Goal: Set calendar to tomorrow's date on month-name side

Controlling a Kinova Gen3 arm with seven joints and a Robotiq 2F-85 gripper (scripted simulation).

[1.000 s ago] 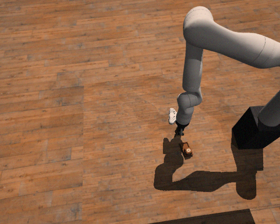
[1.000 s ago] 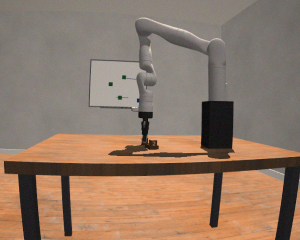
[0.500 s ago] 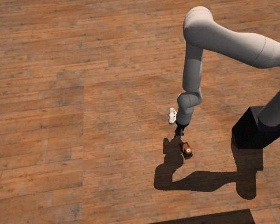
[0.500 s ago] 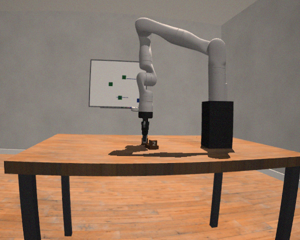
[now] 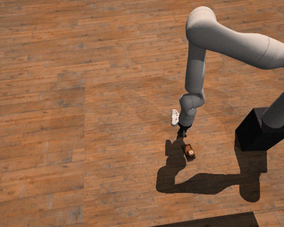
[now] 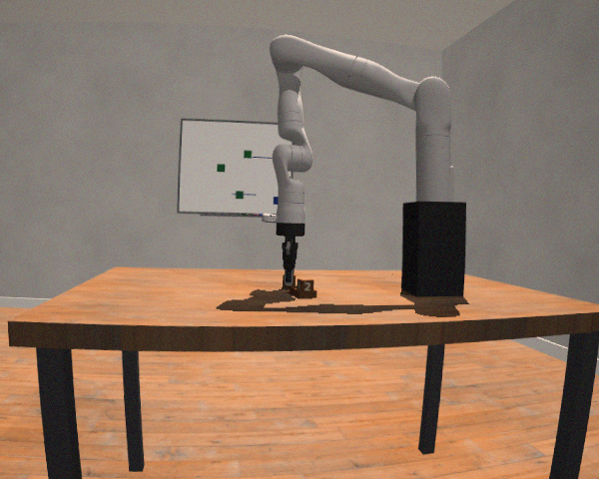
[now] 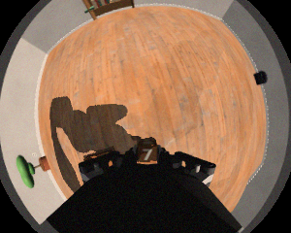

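Observation:
My gripper (image 5: 181, 135) (image 6: 288, 279) (image 7: 147, 149) points straight down and is shut on a small brown cube (image 7: 146, 153). The cube shows a white 7 in the wrist view. The cube hangs low, just above the table and at the left end of the small brown tray (image 5: 187, 156) (image 6: 309, 295). A second cube (image 5: 190, 152) (image 6: 306, 287) stands in the tray. It shows a 0 on top in the top view and a 2 on its front in the exterior view. The month's name is too small to read.
The arm's black pedestal (image 5: 254, 133) (image 6: 432, 247) stands on the wooden table (image 6: 135, 309) to the right of the tray. The arm's shadow (image 5: 186, 180) falls across the table beside the tray. A whiteboard (image 6: 212, 175) hangs on the far wall.

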